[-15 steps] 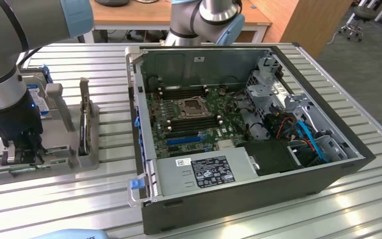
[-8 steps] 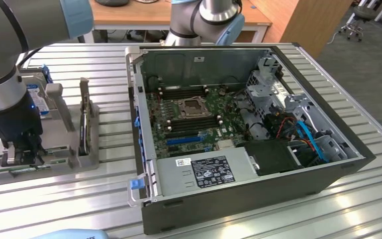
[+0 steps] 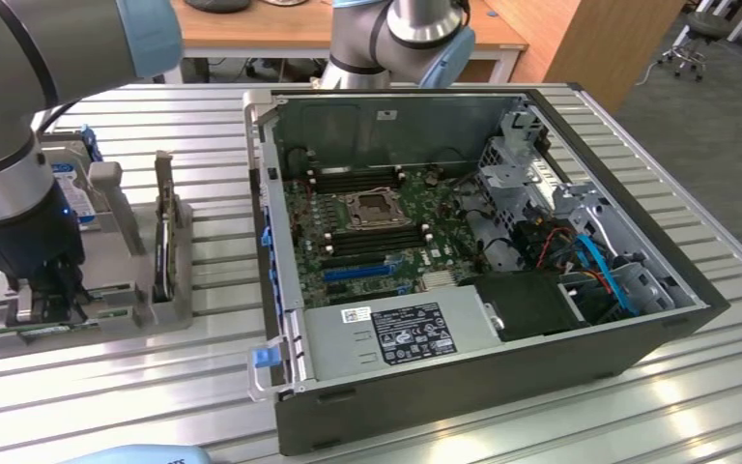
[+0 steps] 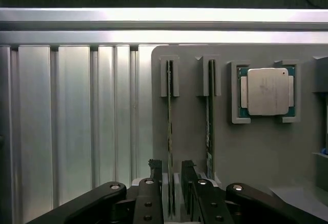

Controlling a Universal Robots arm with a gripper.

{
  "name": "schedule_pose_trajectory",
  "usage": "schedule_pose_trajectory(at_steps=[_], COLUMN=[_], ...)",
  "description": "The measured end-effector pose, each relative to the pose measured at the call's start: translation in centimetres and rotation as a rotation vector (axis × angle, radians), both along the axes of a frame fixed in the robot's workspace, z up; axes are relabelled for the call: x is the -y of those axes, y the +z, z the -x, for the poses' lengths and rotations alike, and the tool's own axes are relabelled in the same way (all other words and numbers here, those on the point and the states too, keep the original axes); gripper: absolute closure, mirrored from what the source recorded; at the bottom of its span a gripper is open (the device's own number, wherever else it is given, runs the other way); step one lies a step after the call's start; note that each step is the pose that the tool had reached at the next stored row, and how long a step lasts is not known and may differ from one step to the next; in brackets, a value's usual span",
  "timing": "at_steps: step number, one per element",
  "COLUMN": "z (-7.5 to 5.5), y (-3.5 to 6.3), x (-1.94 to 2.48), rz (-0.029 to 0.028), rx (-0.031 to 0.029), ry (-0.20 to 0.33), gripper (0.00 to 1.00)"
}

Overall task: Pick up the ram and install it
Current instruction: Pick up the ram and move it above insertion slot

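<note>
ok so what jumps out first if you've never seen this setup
The open computer case in the middle of the exterior view, green motherboard bared. At that view's left the pincer hangs open over a grey holder, a finger on each side of the ram standing on edge in its slot. A second stick and a square silver processor sit beside it.

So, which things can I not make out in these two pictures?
Wrist view: the chips on the thin green ram stick inside the black pincer; the stick stands edge-on.
Exterior view: part of the grey plastic holder, behind the arm.
Exterior view: the silver power supply's label text, too small.
</note>
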State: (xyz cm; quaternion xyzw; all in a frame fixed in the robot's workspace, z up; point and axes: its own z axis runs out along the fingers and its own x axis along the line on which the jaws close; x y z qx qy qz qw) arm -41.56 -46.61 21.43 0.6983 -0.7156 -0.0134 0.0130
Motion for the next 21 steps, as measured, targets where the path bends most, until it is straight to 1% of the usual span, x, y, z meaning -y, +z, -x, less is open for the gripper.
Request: schedule_pose_trajectory(at_steps=[8,14,21], z=[0.01,0.00,0.00], y=[-0.53,-0.59,-0.90], x=[0.00,0.00,0.00], rz=[0.0002,0.0000,0.0001], rx=[-0.0003,-0.0002,-0.0001], ry=[0.004,0.045,0.048], gripper=[0.71,0.71,0.71])
